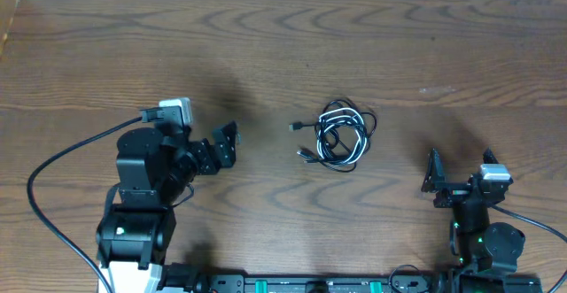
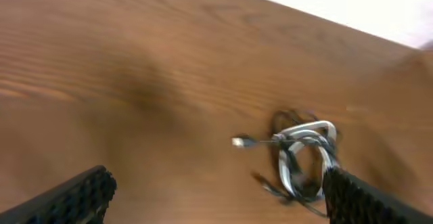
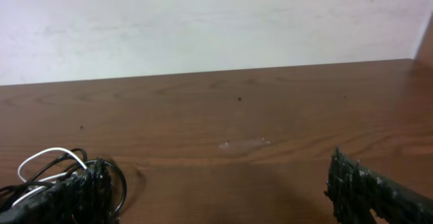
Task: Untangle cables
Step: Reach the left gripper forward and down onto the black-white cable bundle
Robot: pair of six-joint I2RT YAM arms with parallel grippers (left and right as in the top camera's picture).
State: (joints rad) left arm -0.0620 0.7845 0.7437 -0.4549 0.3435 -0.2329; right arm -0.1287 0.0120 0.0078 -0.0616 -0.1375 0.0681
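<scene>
We saw the left pincer spread wide, holding nothing and touching nothing, its fingers pointed toward the cables. The right pincer was likewise fully spread and held nothing. The cables, thin black and white cords wound into one small tangle with plug ends poking out on one side, lay on the bench between both pincers, apart from each.

One tangled bundle of cables, black and white strands, cord count unclear, two plug ends poking out. Two grippers: left gripper, right gripper, two fingers each. One table.
</scene>
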